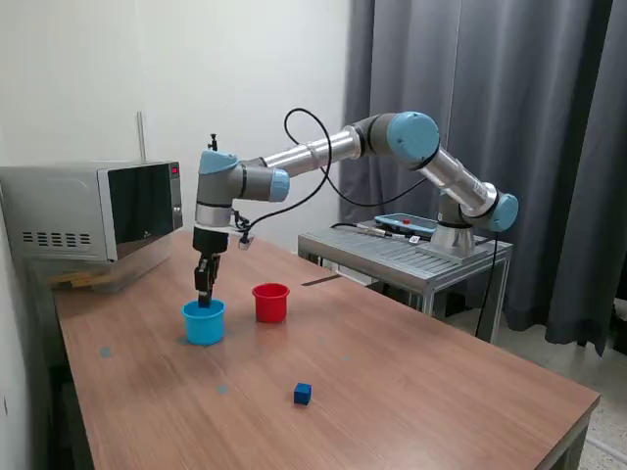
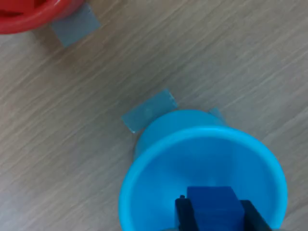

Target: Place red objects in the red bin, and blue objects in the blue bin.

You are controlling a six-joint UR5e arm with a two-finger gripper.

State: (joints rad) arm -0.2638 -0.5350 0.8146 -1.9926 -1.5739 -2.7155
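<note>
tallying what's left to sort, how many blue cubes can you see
2: one blue cube held in the end effector over the blue cup, another on the table. Others may be hidden inside cups.

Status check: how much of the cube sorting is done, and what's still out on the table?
In hand: the gripper holds a blue cube over the blue cup, not yet released. Left: a second blue cube sits loose on the table. No red cubes are visible outside; the red cup's contents can't be seen.

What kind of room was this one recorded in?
Probably a lab or office corner, not a home: the wooden table stands before a grey curtain, the arm sits on a metal stand, and a microwave sits on the table.
</note>
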